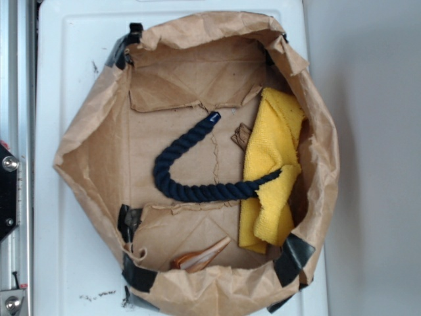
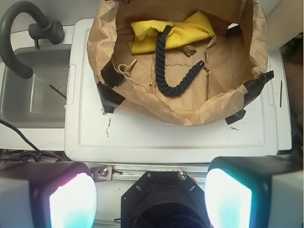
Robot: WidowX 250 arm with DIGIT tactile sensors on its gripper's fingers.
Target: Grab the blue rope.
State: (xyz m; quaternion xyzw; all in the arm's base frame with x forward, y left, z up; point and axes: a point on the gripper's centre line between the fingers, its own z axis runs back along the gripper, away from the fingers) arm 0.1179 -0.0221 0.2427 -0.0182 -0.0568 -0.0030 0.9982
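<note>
One blue rope (image 1: 191, 172) end overlies the yellow cloth (image 1: 273, 164), seemingly unobstructed.

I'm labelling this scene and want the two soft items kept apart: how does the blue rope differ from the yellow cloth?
The blue rope is dark navy; the yellow cloth is bright yellow. The rope is a thick twisted cord bent into a hook shape; the cloth is a flat, rumpled sheet. The rope lies mostly on the bag floor with one end on the cloth; the cloth sits against the bag's side. Both lie inside the brown paper bag.
</note>
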